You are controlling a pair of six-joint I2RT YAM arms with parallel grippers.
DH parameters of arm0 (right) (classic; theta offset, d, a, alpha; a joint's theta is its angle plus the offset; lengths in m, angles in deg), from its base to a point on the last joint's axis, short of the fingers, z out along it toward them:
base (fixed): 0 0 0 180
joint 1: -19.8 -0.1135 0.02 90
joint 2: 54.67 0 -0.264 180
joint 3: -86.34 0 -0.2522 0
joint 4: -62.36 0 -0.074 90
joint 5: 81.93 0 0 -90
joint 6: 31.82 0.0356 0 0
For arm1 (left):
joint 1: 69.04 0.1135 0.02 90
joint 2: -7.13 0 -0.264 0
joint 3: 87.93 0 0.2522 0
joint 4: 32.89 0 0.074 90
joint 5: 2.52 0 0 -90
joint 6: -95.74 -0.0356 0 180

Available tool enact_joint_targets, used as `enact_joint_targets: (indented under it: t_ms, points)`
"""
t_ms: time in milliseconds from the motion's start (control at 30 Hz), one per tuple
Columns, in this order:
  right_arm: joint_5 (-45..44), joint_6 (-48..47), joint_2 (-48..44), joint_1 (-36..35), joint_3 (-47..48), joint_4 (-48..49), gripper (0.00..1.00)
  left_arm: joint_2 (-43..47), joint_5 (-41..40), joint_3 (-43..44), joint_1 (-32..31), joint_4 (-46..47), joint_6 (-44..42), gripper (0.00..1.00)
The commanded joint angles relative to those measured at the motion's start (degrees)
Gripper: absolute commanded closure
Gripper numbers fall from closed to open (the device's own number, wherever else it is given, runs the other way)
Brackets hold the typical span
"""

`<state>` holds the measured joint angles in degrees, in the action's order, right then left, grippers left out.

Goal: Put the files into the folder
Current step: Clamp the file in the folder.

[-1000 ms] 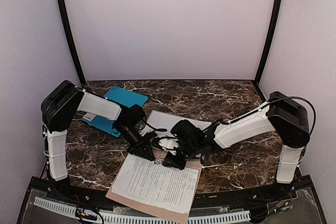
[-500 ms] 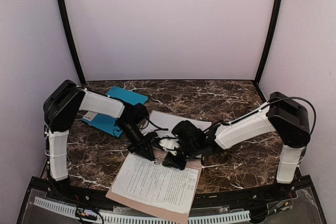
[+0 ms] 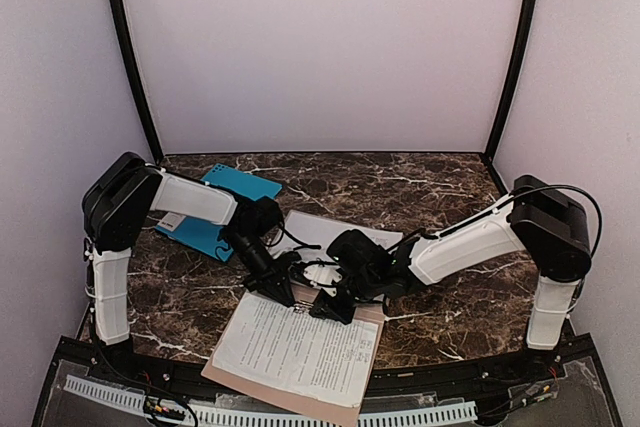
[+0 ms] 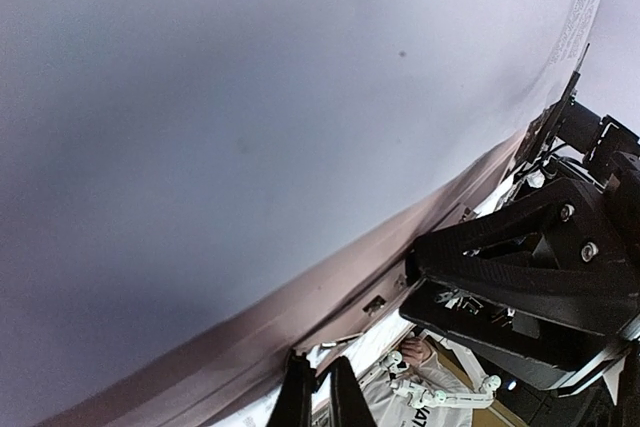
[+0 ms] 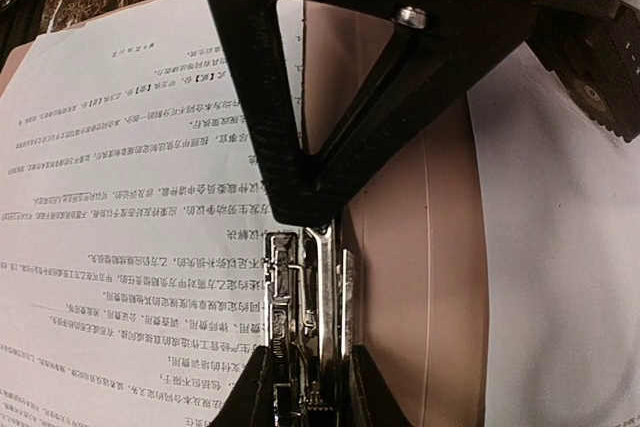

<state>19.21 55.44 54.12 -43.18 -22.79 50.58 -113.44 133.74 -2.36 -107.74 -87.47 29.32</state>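
The tan folder (image 3: pixel 290 399) lies open at the table's near edge, with printed files (image 3: pixel 295 347) lying on it. My left gripper (image 3: pixel 283 294) sits at the sheets' far edge. In the left wrist view it (image 4: pixel 320 372) is shut on the end of the folder's metal clip. My right gripper (image 3: pixel 328 309) is just to its right. The right wrist view shows it (image 5: pixel 310 362) shut on the folder's metal clip (image 5: pixel 320 297), between the files (image 5: pixel 120 197) and bare folder card (image 5: pixel 430 247). The left gripper's black finger frame (image 5: pixel 340 97) touches the clip's far end.
A loose white sheet (image 3: pixel 320 230) lies on the marble table behind the grippers, partly under both arms, and shows at the right of the right wrist view (image 5: pixel 560 247). A teal folder (image 3: pixel 225 202) lies at the back left under the left arm. Walls enclose three sides.
The left arm has shifted very slightly. Both grippers stay at the clip with the same grip.
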Motion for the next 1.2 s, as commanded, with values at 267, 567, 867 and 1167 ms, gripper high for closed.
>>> enact_joint_targets:
  t_ms: [267, 567, 867, 1167]
  points:
    - [-9.1, -1.0, 4.7, 0.2, -2.4, -6.7, 0.8, -13.0, -46.7, -12.2, -3.7, -5.8, 1.6, 0.99]
    - [-10.5, -2.2, 3.4, -1.4, -2.8, -6.3, 0.75, -13.8, -44.0, -13.4, -3.7, -7.2, -0.1, 0.99]
    - [-8.7, -2.5, 0.3, -1.7, -5.8, -2.2, 0.63, -15.1, -45.6, -6.9, -3.5, -8.6, -0.2, 0.99]
    - [-6.8, -2.2, 2.2, -1.7, -5.1, -2.2, 0.7, -14.0, -45.6, -3.1, -2.0, -6.8, 1.9, 0.99]
